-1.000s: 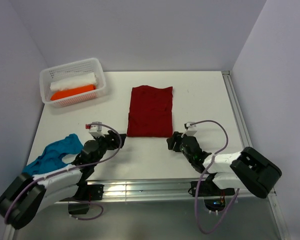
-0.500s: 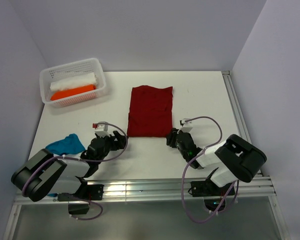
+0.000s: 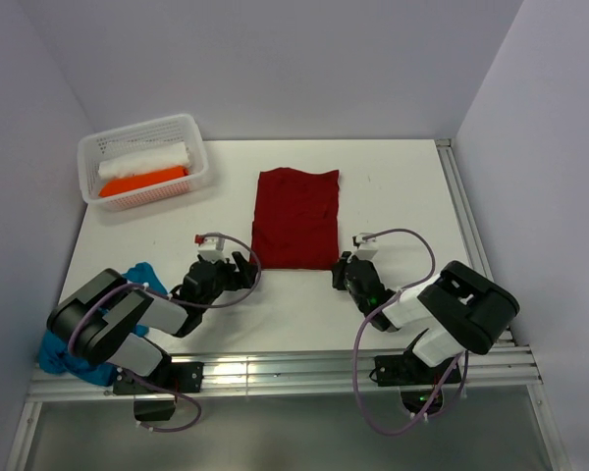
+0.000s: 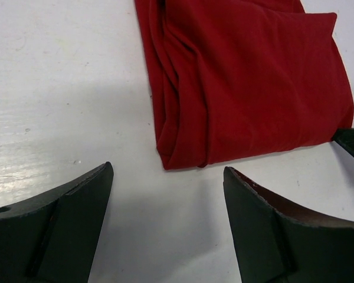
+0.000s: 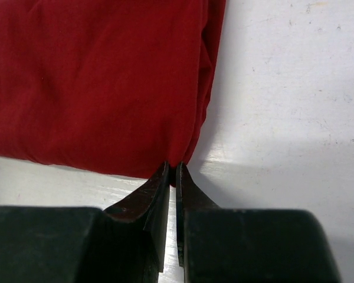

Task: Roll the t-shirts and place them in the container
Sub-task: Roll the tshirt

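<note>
A dark red t-shirt (image 3: pixel 294 218) lies folded in a long rectangle at the table's middle. My right gripper (image 3: pixel 344 267) sits at its near right corner. In the right wrist view the gripper (image 5: pixel 172 168) is shut, with a pinch of red t-shirt (image 5: pixel 100 82) cloth between the tips. My left gripper (image 3: pixel 243 270) stands open just short of the near left corner. The left wrist view shows this gripper (image 4: pixel 168 171) wide apart over bare table, the red t-shirt (image 4: pixel 242 82) edge just beyond it. A teal t-shirt (image 3: pixel 64 351) lies crumpled at the near left, partly behind my left arm.
A white perforated basket (image 3: pixel 137 128) stands at the far left, holding a white roll (image 3: pixel 145 157) and an orange roll (image 3: pixel 142 181). A metal rail (image 3: pixel 466 226) runs along the table's right edge. Walls close in on the left, back and right.
My right gripper has moved up to the red t-shirt's near right corner and closed on it. My left gripper has come down by the near left corner, staying open.
</note>
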### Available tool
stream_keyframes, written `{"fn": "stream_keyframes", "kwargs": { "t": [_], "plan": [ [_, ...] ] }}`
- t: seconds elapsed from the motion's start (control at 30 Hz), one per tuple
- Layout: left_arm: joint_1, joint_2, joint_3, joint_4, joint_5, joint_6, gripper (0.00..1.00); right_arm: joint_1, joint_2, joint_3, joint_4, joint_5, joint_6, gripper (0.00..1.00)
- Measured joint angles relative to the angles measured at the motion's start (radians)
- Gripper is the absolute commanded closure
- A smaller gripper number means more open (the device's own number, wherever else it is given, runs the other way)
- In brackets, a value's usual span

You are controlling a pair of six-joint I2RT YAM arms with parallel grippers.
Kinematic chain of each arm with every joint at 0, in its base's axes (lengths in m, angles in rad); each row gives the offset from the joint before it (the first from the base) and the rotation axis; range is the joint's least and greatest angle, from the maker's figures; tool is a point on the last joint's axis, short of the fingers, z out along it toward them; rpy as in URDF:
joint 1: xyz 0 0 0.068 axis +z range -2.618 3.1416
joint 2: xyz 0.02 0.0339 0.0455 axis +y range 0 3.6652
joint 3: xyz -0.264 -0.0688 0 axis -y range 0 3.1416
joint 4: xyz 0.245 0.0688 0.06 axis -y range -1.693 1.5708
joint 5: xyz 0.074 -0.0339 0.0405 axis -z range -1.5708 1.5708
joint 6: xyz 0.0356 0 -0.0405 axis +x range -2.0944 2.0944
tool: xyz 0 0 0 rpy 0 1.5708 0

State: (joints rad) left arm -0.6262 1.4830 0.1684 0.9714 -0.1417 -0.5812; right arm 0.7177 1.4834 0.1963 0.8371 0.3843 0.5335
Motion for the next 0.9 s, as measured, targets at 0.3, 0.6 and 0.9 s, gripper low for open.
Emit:
{"fn": "stream_keyframes", "kwargs": {
  "t": [0.3, 0.6, 0.9],
  "plan": [
    [0.000, 0.020, 0.034, -0.005, 0.025, 0.021, 0.25, 0.000, 0.025, 0.008, 0.024, -0.011, 0.000, 1.00],
    [0.000, 0.042, 0.055, -0.016, 0.036, 0.035, 0.33, 0.000, 0.024, 0.008, 0.022, -0.008, 0.000, 1.00],
    [0.000, 0.077, 0.070, -0.014, 0.042, 0.046, 0.39, 0.000, 0.026, 0.014, 0.015, -0.008, -0.004, 1.00]
  ]
}}
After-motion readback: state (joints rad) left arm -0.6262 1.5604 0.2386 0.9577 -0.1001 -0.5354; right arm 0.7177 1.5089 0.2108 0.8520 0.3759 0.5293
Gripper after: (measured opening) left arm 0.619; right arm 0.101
